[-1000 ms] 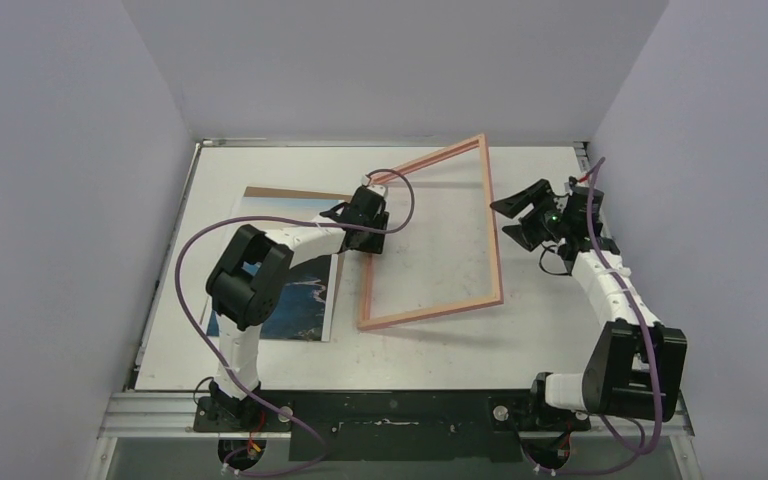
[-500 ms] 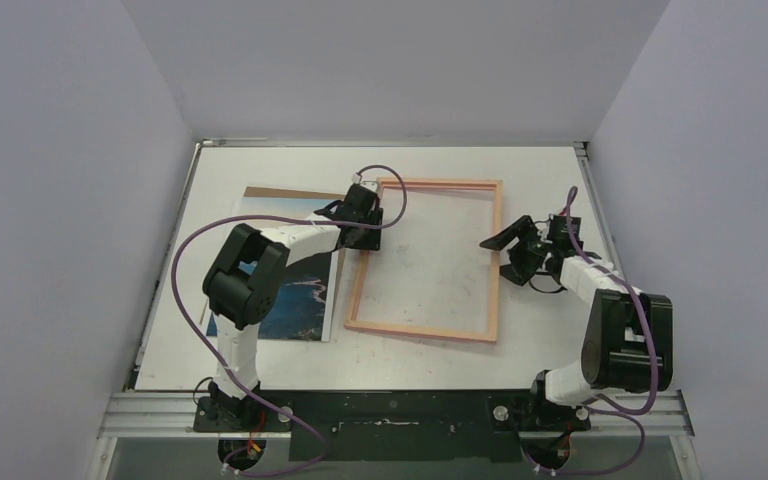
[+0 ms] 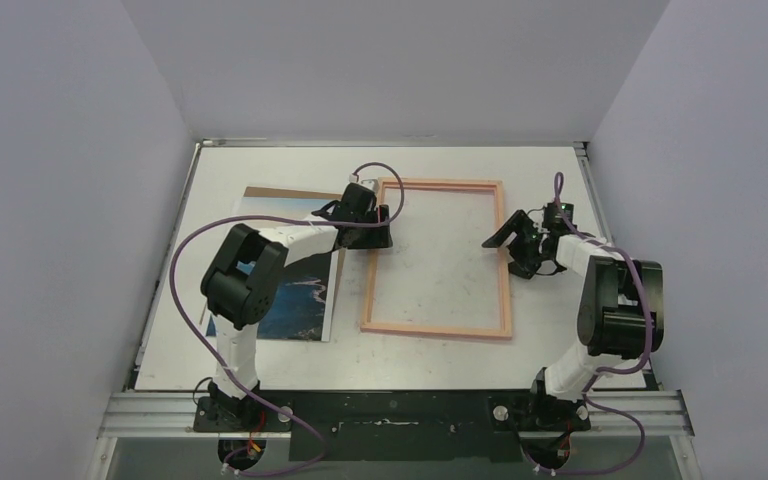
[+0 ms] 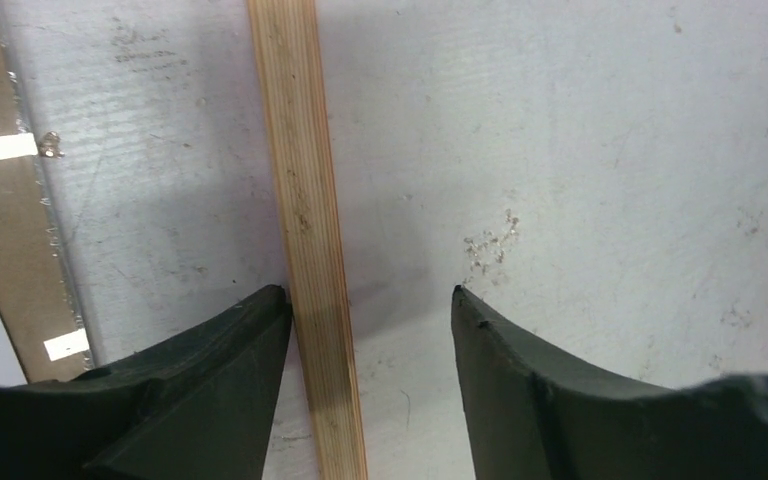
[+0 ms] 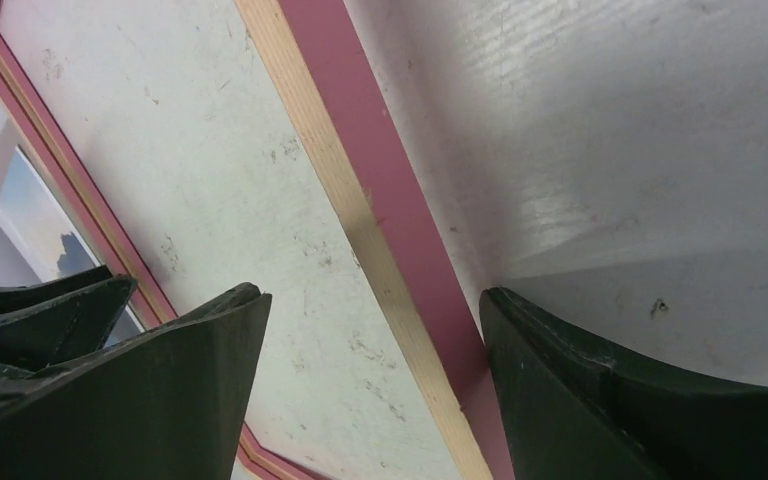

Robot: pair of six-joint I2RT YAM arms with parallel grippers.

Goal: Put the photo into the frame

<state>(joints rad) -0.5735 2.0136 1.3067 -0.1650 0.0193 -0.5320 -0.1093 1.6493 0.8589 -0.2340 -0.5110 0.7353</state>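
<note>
At the thin pink rectangular frame (image 3: 435, 329), flat on the white tabletop (image 3: 550, 330), I hold both pincers open and empty: left pincer (image 4: 370, 297) astride its left rail, right pincer (image 5: 372, 295) astride its right, presumably to square it. The landscape paper photo (image 3: 305, 300) lies just left of the frame, not yet inserted.

The left arm (image 3: 245, 275) hides much of the photo (image 3: 315, 292); the board (image 3: 280, 191) shows only as strips at its far and right edges. The right wrist view cuts the photo to a sliver.
</note>
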